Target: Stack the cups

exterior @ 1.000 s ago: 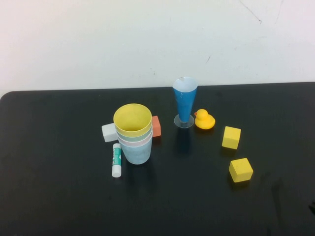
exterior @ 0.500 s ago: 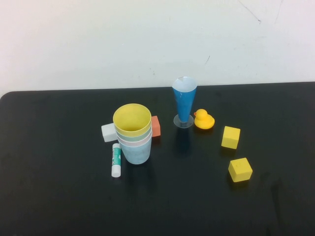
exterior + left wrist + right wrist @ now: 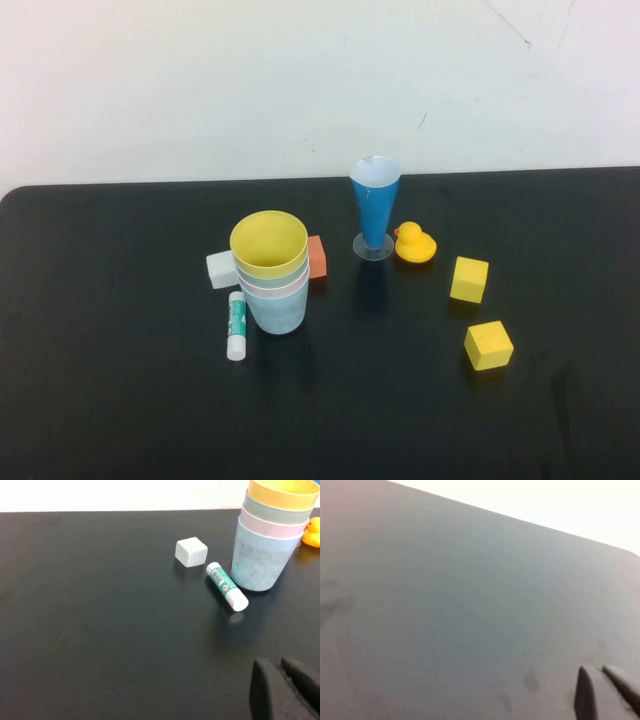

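High view shows the four nested pastel plastic cups, yellow on top, standing left of centre on the black desk. Left end effector and right end effector hang above the desk, both fingers pressed together, holding nothing.

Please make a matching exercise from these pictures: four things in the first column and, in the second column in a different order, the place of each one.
Things:
1. yellow cup
2. glue stick
3. rubber duck
4. orange block

Places:
A. lying on the table just left of the cup stack's base
B. beside the foot of the tall blue glass, on its right
C. topmost in the cup stack
D. partly hidden behind the cup stack, on its right

Pairs: 1-C, 2-A, 3-B, 4-D

The left gripper and the right gripper are away from the stack, each seen only in its own wrist view.
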Motion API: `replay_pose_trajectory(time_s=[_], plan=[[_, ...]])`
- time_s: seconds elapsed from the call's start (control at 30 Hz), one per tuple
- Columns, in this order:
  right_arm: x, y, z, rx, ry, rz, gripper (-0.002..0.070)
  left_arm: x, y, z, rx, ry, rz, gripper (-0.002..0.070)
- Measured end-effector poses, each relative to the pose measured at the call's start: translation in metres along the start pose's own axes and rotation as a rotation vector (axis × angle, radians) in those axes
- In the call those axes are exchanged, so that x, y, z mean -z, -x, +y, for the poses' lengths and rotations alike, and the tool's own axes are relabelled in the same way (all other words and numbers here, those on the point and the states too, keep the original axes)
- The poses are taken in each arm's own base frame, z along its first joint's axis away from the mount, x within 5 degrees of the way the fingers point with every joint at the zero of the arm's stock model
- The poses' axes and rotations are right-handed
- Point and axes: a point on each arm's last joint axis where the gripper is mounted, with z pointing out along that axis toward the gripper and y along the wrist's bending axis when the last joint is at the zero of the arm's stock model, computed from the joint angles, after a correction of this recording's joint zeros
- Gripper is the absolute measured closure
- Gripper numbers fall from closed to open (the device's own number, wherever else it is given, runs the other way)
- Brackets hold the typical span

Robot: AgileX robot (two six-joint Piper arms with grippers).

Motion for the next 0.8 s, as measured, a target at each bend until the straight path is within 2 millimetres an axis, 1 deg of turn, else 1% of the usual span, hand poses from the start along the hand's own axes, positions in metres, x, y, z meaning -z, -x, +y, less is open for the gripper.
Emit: replay_pose_trajectory(time_s=[0.03, 0.27, 0.5, 0.7, 0.8], plan=[[0.0008, -0.0023, 0.0, -0.009, -0.006, 0.01, 0.0678, 0.0, 0.0, 0.0, 0.0, 0.0, 0.0, 0.0674], [0.0023, -0.002, -0.0001, -0.018, -0.009, -0.008, 0.0678, 0.0, -0.0001, 0.0001, -0.002, 0.001, 0.002, 0.0674], [0.0022, -0.0008, 0.0032, 0.002, 0.05, -0.028, 0.0678, 0.0, -0.0001, 0.0001, -0.004, 0.001, 0.002, 0.0674], [0.0022, -0.0008, 0.0032, 0.003, 0.052, -0.029, 0.0678, 0.0, -0.0001, 0.0001, -0.004, 0.001, 0.002, 0.0675], [0.0023, -0.0007, 0.0049, -0.053, 0.071, -0.028, 0.0678, 0.0, -0.0001, 0.0001, -0.004, 0.001, 0.002, 0.0675]])
